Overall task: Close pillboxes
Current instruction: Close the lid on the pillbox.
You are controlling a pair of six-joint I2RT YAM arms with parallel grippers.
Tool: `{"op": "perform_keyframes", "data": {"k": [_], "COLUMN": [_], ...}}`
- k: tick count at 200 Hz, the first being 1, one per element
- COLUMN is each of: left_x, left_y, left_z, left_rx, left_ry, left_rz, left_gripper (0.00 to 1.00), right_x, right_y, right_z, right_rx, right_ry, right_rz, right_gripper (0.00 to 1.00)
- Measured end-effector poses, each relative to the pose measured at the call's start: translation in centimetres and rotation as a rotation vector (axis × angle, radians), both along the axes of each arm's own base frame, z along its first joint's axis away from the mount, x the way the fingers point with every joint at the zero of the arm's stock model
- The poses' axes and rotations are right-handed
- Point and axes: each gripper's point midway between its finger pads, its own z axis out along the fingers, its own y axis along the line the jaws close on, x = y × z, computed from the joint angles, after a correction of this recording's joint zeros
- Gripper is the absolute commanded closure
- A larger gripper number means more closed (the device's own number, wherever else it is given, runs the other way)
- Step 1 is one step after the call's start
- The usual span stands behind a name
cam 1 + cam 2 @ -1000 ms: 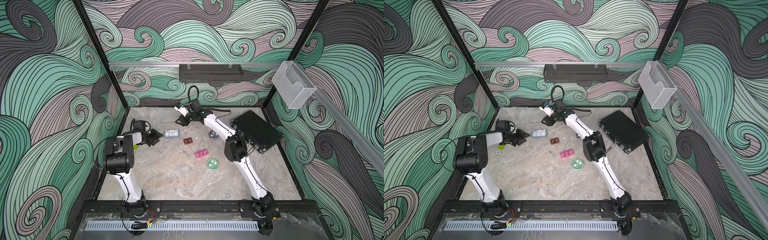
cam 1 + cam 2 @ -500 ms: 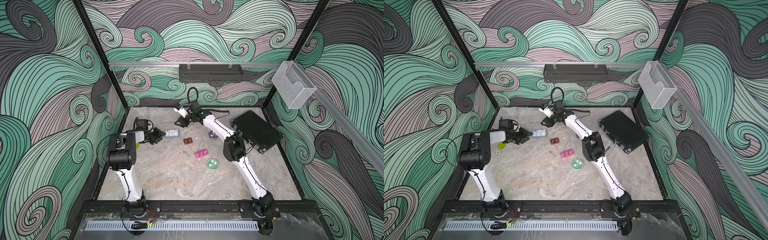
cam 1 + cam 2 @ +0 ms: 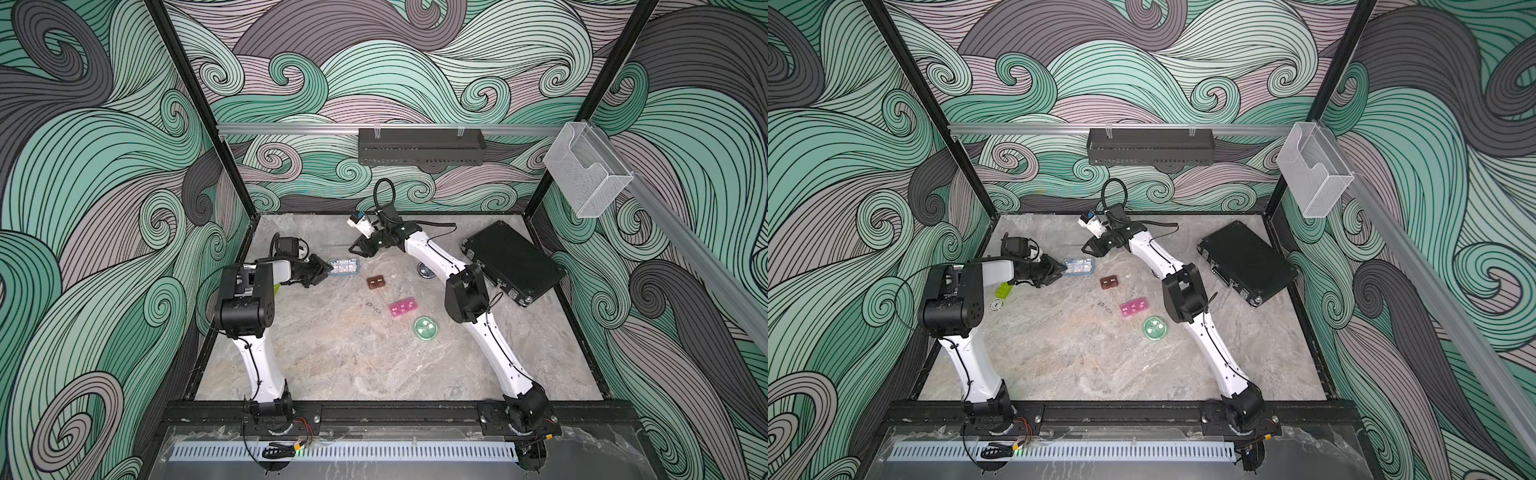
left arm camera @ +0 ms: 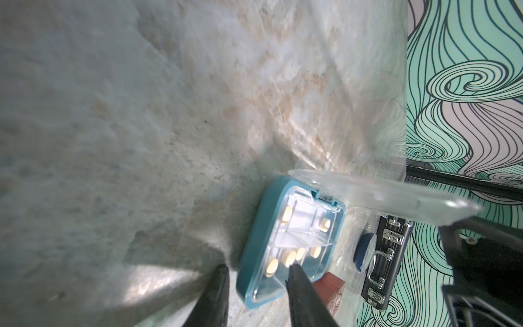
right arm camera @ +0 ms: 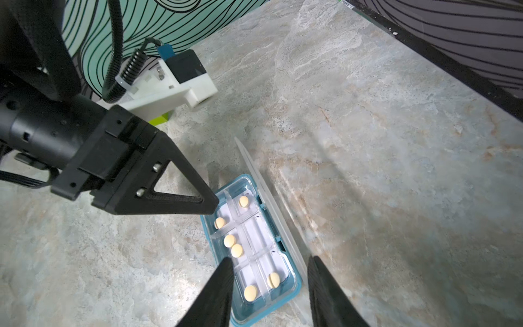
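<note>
Plastic, thin and light, probably skates | pale blue pillbox [image 5: 254, 249] at left gripper [image 4: 258, 269] tips, under right gripper [image 5: 270, 259] | both parted, gripping nothing | I'd push clear lid [image 4: 368, 194] near its free edge, base braced

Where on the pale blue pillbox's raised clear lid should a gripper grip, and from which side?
Probably the free long edge of the clear lid, from above: it stands roughly upright, hinged along one long side of the pale blue pillbox, so that thin edge is exposed.
</note>
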Motion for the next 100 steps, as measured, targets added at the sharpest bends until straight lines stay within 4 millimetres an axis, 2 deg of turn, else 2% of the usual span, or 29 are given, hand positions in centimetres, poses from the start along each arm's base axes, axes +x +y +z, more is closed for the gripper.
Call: {"op": "perform_keyframes", "data": {"k": [27,100], "left_x": [0.0,-0.2], "left_y": [-0.3,-1.0], "left_z": [0.0,0.0], "left_rx": [0.0,0.0], "left_ry": [0.001,0.001], "left_rz": [-0.006,-0.02], "left_gripper": [0.66,0.66], "right_x": [-0.3,-1.3], "right_y": [0.1,-0.3], "right_z": [-0.2,-2.6], "right_rx": [0.004,-0.019], "right_ry": [0.011,0.067], "right_rz": [0.011,0.027], "right_gripper": [0.61,0.64]}}
